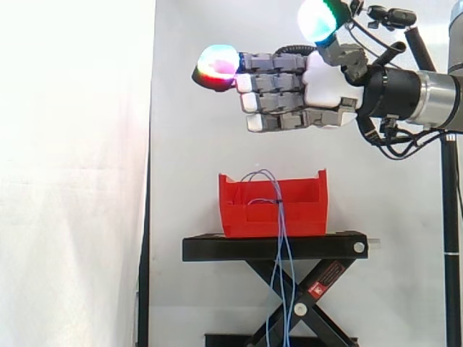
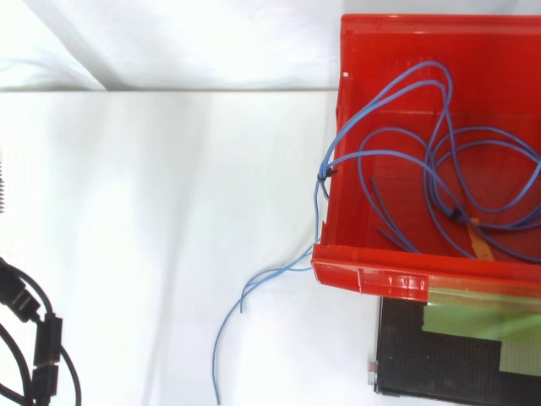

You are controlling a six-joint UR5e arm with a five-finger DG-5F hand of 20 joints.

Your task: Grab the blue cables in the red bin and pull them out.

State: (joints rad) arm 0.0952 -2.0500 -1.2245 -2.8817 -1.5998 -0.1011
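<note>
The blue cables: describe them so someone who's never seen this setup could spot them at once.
Find the black stand before the white curtain; a red bin sits on it. The blue cables lie looped inside that bin, and strands spill over its wall and hang past the stand. They are the only thin blue strands among solid red and black.

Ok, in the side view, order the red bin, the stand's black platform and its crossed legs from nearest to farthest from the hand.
1. Red bin, below the hand.
2. Black platform, directly under the bin.
3. Crossed legs, lowest, beneath the platform.
</note>
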